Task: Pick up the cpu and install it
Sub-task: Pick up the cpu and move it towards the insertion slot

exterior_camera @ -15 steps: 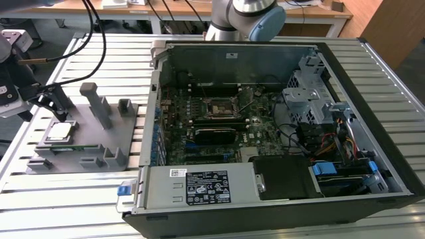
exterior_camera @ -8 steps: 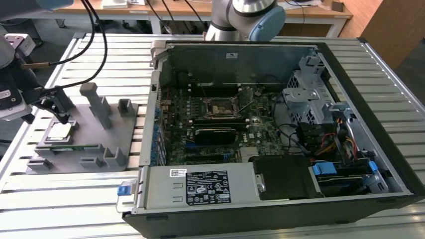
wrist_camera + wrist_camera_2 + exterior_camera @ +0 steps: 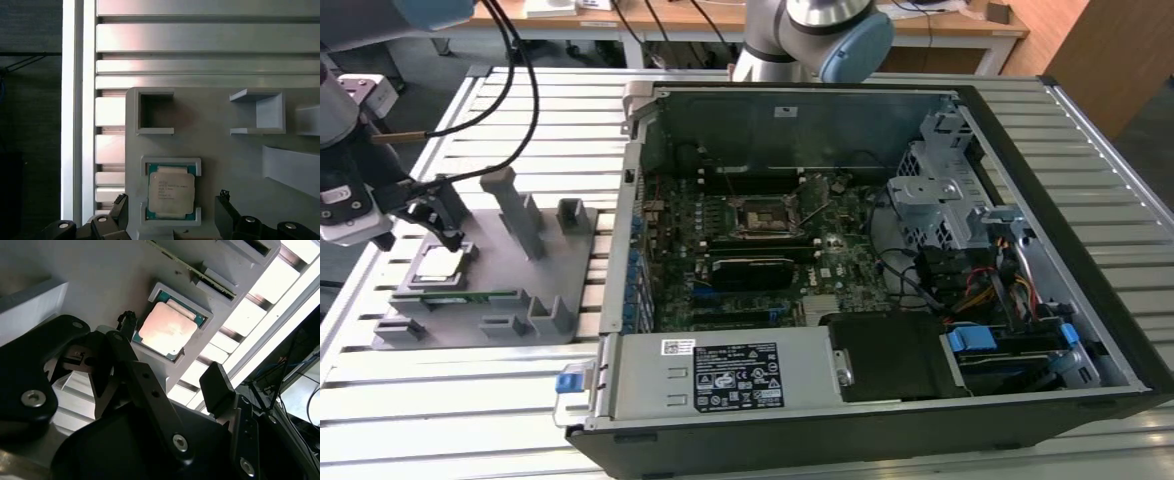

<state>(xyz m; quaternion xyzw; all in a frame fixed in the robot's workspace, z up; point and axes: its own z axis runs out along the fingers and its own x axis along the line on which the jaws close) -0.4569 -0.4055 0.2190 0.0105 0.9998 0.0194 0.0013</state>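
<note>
Cpu (image 3: 171,195) lies flat in its small pocket on the grey tray (image 3: 507,285), which sits on the table (image 3: 440,420) to the exterior view's left of the open case (image 3: 1107,330). The hand (image 3: 438,235) hangs right over it, spread wide and holding nothing, a finger on either side and clear of the chip.

The arm (image 3: 801,25) is a silver-grey tube with a pale blue round joint cap (image 3: 857,48). Its wrist block (image 3: 344,195) is grey and white, with loose black cables (image 3: 520,90) leading toward it. The gripper (image 3: 438,226) is matte black: 2 angular fingers (image 3: 216,385) on flat links, pinned with bright silver screw heads (image 3: 33,398).
</note>
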